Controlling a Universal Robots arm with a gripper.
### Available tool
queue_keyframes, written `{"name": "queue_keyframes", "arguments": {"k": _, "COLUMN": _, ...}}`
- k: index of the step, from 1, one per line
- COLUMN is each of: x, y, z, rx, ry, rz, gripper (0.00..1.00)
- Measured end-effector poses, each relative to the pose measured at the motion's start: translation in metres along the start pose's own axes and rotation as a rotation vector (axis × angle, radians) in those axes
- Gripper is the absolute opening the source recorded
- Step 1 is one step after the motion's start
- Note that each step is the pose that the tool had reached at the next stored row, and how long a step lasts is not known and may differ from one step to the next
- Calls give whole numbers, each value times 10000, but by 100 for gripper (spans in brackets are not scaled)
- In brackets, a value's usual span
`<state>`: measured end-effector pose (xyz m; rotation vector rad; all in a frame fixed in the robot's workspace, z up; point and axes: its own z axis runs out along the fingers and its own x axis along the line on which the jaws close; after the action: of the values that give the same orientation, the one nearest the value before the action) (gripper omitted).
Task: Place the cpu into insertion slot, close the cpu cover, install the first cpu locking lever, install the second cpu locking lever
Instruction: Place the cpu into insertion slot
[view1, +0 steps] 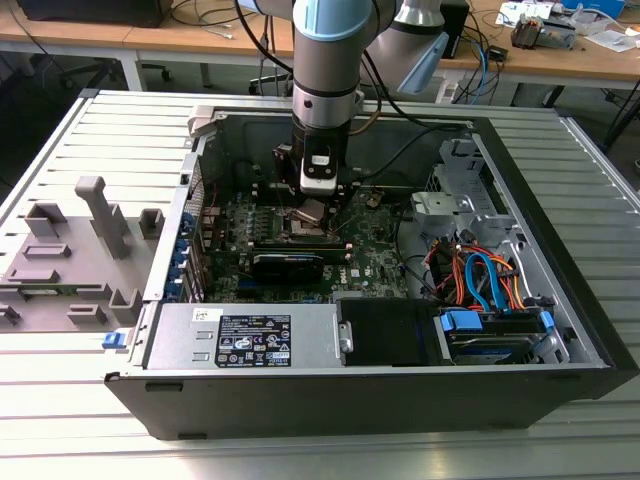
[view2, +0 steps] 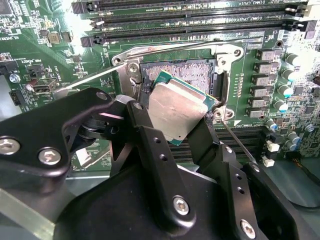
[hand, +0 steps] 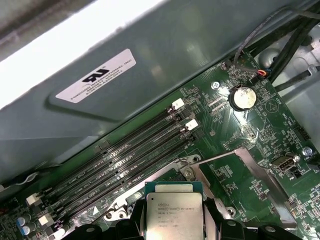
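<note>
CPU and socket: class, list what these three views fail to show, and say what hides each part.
- Second wrist view: much of the socket, behind the cpu held in the gripper.
- First wrist view: part of the cpu, cut off by the picture's edge.
- Exterior view: most of the socket, behind the gripper and cpu.
- All views: whether the cpu touches the socket.

1. cpu (hand: 174, 216): smooth silver-grey metal top, matt with faint sheen.
2. hand (view2: 176, 120): matt black, smooth; screws (view2: 181, 205) shiny silver metal.
3. insertion slot (view2: 187, 70): shiny silver metal rim.
4. circuit board (view2: 20, 25): glossy green.
5. bench (view1: 90, 400): ribbed grey metal, matt.
</note>
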<state>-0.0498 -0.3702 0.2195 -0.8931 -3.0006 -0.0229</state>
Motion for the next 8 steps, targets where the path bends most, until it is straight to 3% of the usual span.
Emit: {"name": "queue_keyframes", "arguments": {"k": 8, "x": 0, "y": 0, "z": 0, "rx": -1, "ry": -1, "rz": 71, "gripper": 55}}
